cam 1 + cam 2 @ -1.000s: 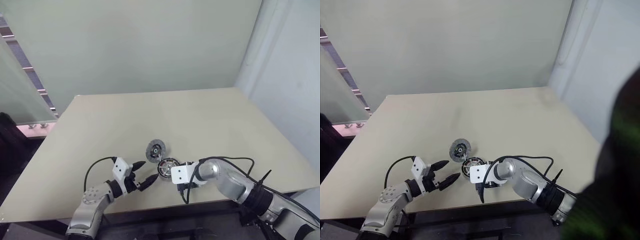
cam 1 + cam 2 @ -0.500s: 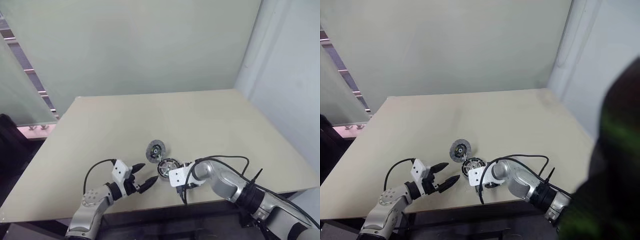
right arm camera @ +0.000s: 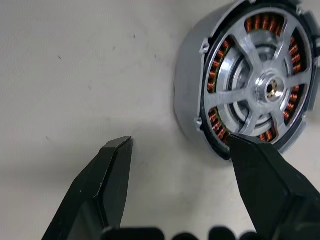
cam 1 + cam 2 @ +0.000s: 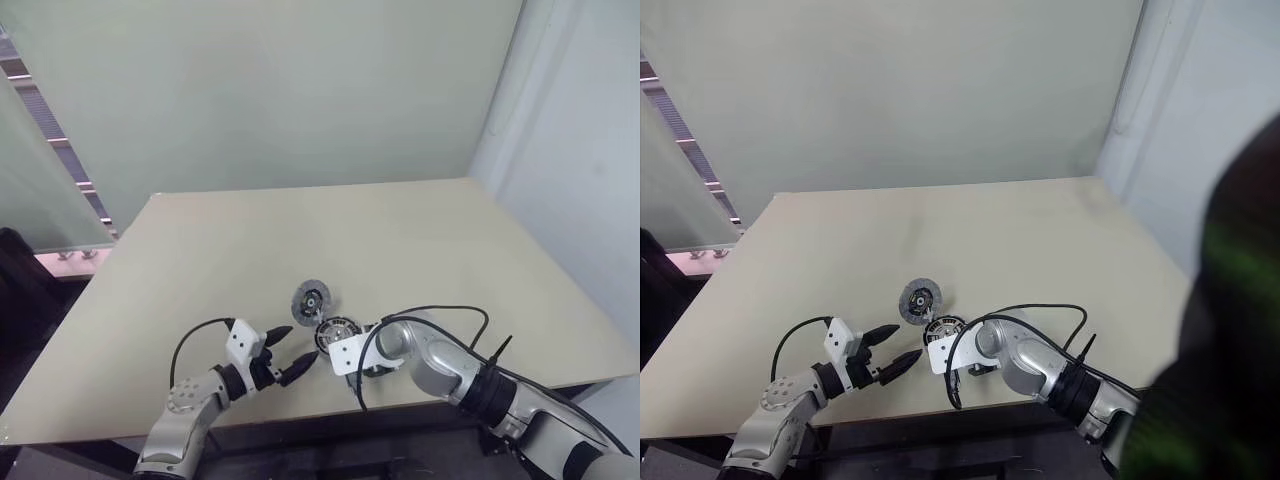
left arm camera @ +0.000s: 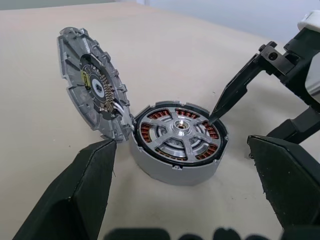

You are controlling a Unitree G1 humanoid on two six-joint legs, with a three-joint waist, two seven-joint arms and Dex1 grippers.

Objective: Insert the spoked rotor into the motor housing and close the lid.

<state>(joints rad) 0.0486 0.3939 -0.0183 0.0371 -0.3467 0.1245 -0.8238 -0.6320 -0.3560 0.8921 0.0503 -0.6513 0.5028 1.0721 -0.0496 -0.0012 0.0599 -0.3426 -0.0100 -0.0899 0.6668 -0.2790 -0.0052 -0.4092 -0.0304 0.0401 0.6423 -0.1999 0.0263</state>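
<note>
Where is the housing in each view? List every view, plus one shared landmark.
Left eye: housing low centre, just nearer than the lid.
Right eye: low, left of centre.
Left wrist: against the tilted lid.
Right wrist: beside the right gripper.
Landmark: the beige table.

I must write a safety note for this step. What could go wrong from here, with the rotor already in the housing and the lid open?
1. One of the right gripper's fingers rests its tip on the spoked rotor; pressing harder could tilt the rotor or scratch the copper windings.
2. The lid leans tilted against the motor housing; a nudge may drop it askew.
3. The left gripper stands open around the housing and could push it.
</note>
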